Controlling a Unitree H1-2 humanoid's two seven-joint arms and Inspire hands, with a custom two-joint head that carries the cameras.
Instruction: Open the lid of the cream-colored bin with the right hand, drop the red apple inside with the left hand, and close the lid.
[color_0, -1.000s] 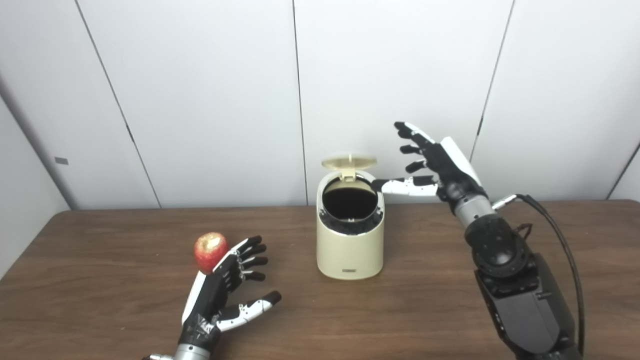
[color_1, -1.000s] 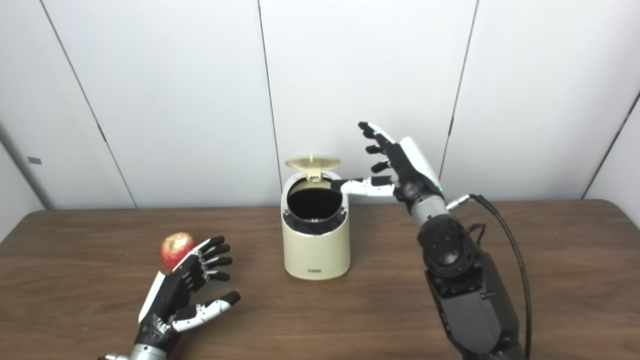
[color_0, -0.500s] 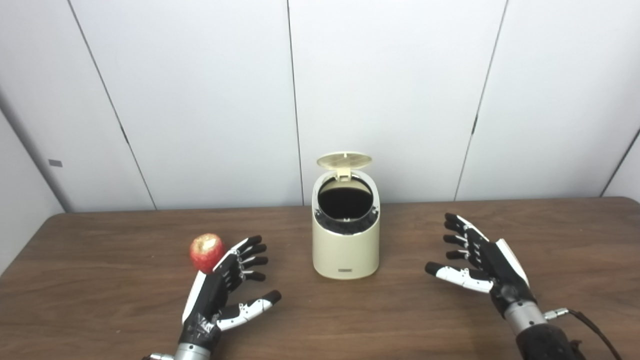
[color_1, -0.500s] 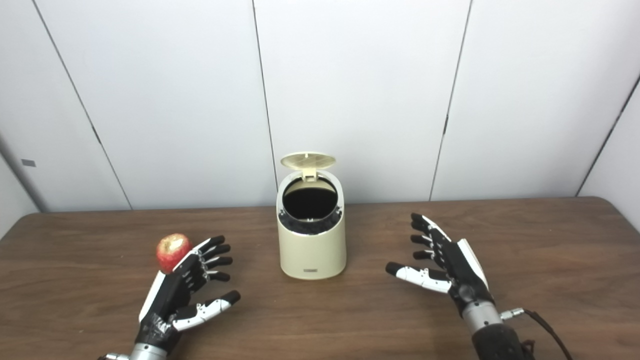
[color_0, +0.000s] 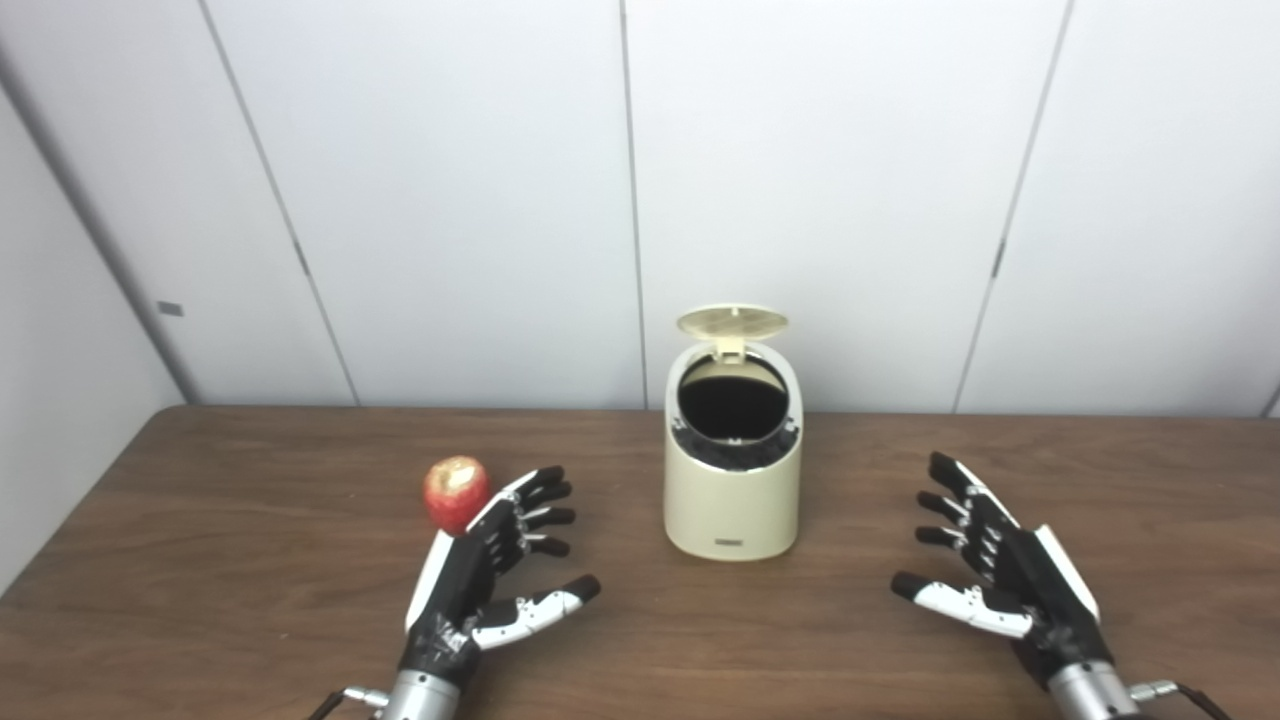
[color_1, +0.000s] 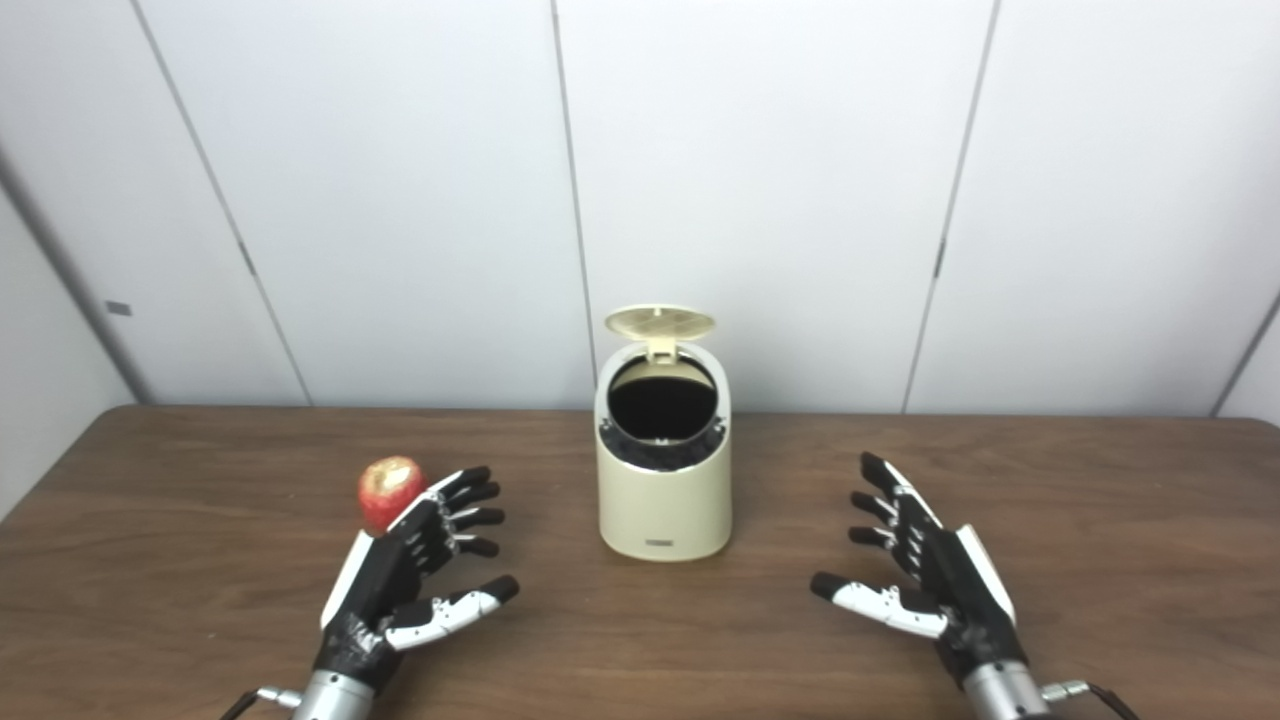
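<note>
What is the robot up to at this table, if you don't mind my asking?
It is putting an apple into a bin. The bin's lid is already flipped up and the opening is clear. The apple sits on the table, just behind the left hand, which is open and holds nothing. The right hand is also open, hovering low to the right of the bin. So the opening is done; picking up the apple comes next.

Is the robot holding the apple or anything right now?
No. Both the left hand and right hand are open and empty. The red apple sits on the table beside the left hand.
</note>
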